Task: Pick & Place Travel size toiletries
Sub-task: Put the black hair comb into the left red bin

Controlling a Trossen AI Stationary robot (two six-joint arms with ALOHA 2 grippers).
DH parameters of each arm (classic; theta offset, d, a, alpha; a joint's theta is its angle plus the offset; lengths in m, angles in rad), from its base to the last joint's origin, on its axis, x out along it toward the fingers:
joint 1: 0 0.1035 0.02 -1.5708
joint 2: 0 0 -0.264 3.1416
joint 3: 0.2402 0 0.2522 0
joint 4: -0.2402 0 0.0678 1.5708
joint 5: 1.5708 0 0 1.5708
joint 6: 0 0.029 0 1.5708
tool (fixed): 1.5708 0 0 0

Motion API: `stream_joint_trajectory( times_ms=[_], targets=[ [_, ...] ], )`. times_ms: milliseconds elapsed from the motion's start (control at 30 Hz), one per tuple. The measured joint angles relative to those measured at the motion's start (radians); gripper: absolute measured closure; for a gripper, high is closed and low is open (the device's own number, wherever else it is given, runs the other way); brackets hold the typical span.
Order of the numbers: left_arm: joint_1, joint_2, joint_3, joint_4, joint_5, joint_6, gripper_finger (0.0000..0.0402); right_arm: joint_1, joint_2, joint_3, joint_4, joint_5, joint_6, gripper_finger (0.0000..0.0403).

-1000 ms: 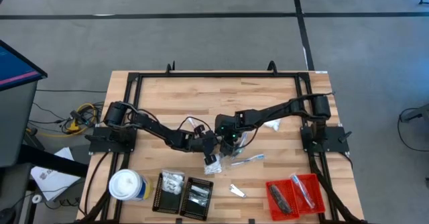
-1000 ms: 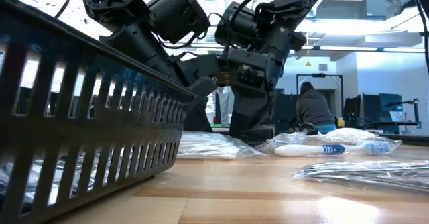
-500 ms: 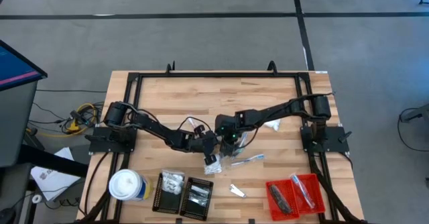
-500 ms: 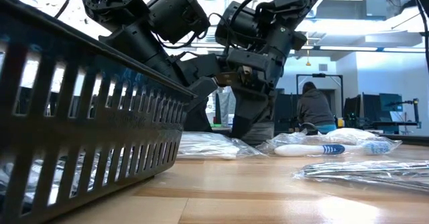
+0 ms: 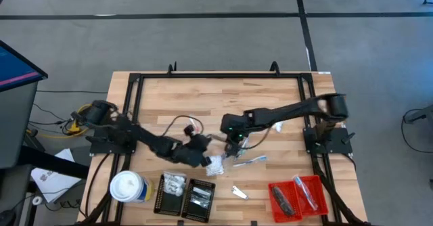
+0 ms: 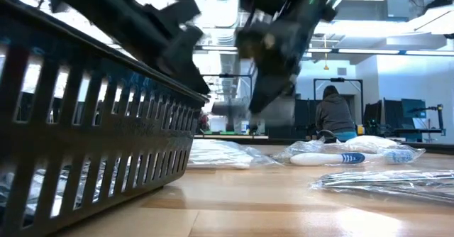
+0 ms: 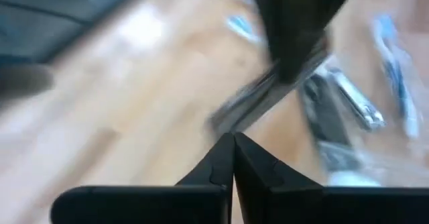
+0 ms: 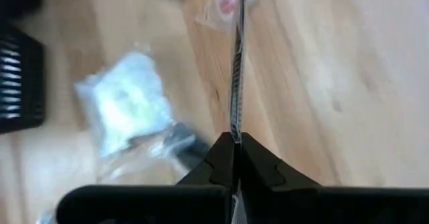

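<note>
we see right gripper [image 8: 233, 143] pinching thin flat packet [image 8: 235, 70] edge-on, mid table. left gripper [image 7: 232, 143] near it, jaws together, nothing held.

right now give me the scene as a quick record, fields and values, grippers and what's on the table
right gripper: shut on thin flat packet, held edge-on above the table centre
left gripper: shut, nothing seen between its fingers, near the white puffy packet
blue and white stick: lying loose on the wood
black trays: front left, packets inside
red tray: front right, items inside
white-topped canister: front left corner
</note>
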Motion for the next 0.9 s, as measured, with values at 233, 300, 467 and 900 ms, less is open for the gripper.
stream_joint_trajectory(
  times_ms=[233,300,467,900],
  targets=[
    [-0.108,-0.241,-0.136,0.016,-0.246,-0.031,0.0400,0.222,-0.292,0.001,-0.215,0.192,0.237,0.0401],
    [-0.112,-0.290,-0.166,0.044,-0.253,-0.032,0.0400,0.336,-0.354,0.001,-0.273,0.248,0.364,0.0402],
    [-0.110,-0.322,-0.200,0.053,-0.250,-0.038,0.0400,0.640,-0.390,0.001,-0.423,0.359,0.810,0.0402],
    [-0.105,-0.321,-0.199,0.082,-0.226,-0.042,0.0400,1.054,-0.109,0.062,-0.469,0.319,1.523,0.0403]
  ],
)
